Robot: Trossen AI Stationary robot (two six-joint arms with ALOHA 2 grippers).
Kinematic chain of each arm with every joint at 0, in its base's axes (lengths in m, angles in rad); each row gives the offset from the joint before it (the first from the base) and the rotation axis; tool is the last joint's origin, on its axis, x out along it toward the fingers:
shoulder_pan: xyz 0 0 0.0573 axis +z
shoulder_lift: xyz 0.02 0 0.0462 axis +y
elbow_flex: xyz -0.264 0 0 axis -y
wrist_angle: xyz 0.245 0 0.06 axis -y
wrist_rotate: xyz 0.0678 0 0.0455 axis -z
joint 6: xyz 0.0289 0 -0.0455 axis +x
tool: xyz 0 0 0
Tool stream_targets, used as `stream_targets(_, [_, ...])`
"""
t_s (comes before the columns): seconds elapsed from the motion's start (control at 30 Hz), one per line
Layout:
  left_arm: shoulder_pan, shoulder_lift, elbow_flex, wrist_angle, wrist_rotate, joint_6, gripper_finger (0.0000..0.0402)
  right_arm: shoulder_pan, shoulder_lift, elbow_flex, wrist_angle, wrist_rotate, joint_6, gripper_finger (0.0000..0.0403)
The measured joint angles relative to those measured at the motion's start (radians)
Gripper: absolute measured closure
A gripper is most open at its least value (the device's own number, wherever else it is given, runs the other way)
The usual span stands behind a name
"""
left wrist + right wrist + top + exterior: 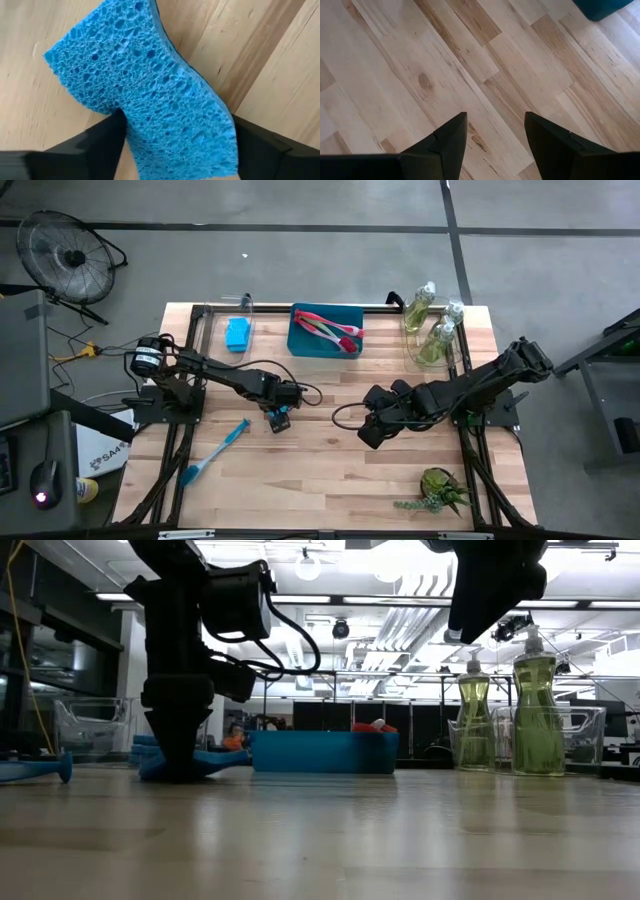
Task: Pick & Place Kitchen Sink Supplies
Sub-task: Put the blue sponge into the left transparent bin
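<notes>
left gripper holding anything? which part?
Blue sponge sits between the left gripper jaws at one end; firm grip can't be told. Right gripper holds nothing.

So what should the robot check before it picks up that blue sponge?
1. Blue sponge sits between the left gripper fingers: ok.
2. Grip firm enough to lift: cannot tell.
3. Right gripper is open, empty and off to the side: ok.
4. Blue brush lies clear of the sponge: ok.
5. Clear bin already holding another sponge has room: ok.
6. Blue tray holds a pink-red brush: ok.
</notes>
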Motion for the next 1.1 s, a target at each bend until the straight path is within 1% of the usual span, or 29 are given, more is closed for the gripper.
stream_targets(0.2, [0.000, 0.000, 0.000, -0.008, 0.005, 0.000, 0.0156, 0.000, 0.000, 0.000, -0.003, 0.000, 0.000, 0.0210])
stream_targets(0.6, [0.001, 0.000, 0.000, -0.032, 0.032, -0.007, 0.0233, 0.000, 0.000, 0.000, -0.010, 0.008, -0.015, 0.0210])
stream_targets(0.7, [0.001, -0.001, 0.000, -0.041, 0.038, -0.007, 0.0252, 0.000, 0.000, 0.000, -0.014, 0.025, -0.018, 0.0210])
stream_targets(0.87, [0.000, 0.004, 0.044, -0.172, 0.049, 0.000, 0.0281, 0.000, 0.000, 0.000, -0.014, 0.059, -0.019, 0.0210])
stream_targets(1.0, [0.000, 0.010, 0.104, -0.304, -0.018, 0.008, 0.0298, 0.000, 0.000, 0.000, -0.014, 0.062, -0.038, 0.0210])
stream_targets(1.1, [0.000, 0.008, 0.148, -0.318, -0.060, 0.008, 0.0307, 0.000, 0.000, 0.000, -0.014, 0.060, -0.045, 0.0210])
